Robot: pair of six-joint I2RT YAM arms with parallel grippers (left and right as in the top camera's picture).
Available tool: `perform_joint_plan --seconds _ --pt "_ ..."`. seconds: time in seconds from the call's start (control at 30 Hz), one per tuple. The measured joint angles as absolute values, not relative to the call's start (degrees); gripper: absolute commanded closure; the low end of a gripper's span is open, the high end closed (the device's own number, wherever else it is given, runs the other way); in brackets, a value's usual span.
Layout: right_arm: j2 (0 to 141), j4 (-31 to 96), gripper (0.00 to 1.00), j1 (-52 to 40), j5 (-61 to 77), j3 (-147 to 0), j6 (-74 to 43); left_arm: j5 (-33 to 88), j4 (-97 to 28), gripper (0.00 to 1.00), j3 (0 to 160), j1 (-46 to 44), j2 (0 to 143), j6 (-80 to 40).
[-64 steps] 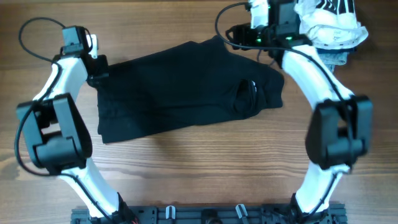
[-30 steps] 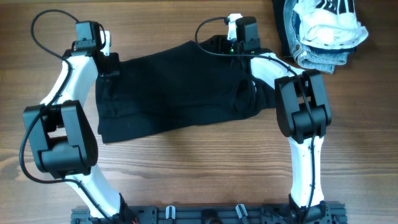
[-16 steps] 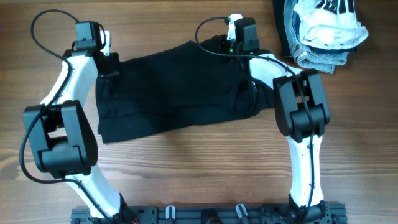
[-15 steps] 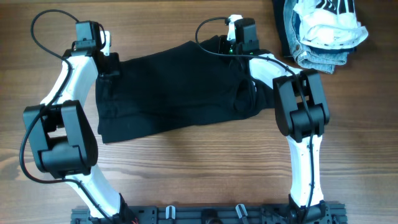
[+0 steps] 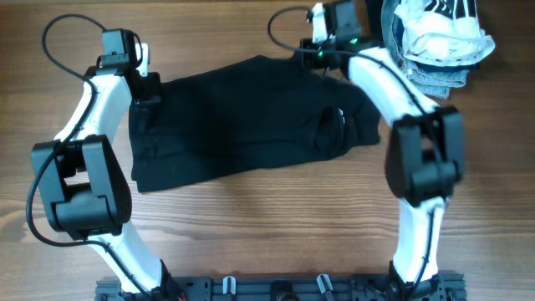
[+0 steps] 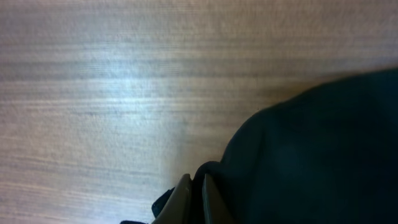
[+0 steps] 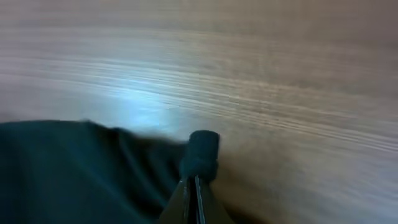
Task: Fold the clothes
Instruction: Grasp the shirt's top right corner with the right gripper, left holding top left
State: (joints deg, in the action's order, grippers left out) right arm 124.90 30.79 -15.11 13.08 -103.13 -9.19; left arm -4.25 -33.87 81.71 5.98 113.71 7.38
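Wooden brown worktop (image 5: 251,238) carried the plain black soft-fabric garment (image 5: 242,125), spread out at its middle between both arms. The left end effector (image 6: 194,188) was clenched on the garment's far left corner, the right end effector (image 7: 194,185) on its far right edge.

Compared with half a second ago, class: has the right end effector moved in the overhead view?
Yes. The right end effector has shifted up the frame and slightly right, nearer the denim pile.
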Motion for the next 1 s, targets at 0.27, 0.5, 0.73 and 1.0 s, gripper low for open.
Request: perform_joint_plan --seconds 0.27,0.5,0.73,1.0 --pt "111.72 52.49 0.96 -15.07 13.50 -105.47 -7.20 -4.27 -40.88 0.96 81.69 5.98 109.19 3.95" --pt "112.42 60.75 0.92 -15.07 13.47 -102.17 -7.18 -4.25 -49.41 0.96 81.69 5.98 100.90 -0.89" --pt "113.08 52.05 0.48 -15.07 14.15 -101.25 -5.98 -4.25 -49.69 0.96 81.69 5.98 100.40 -2.52" --pt "121.95 44.91 0.37 -15.07 16.21 -101.25 -3.88 -4.25 -49.06 0.96 81.69 5.98 100.40 -2.74"
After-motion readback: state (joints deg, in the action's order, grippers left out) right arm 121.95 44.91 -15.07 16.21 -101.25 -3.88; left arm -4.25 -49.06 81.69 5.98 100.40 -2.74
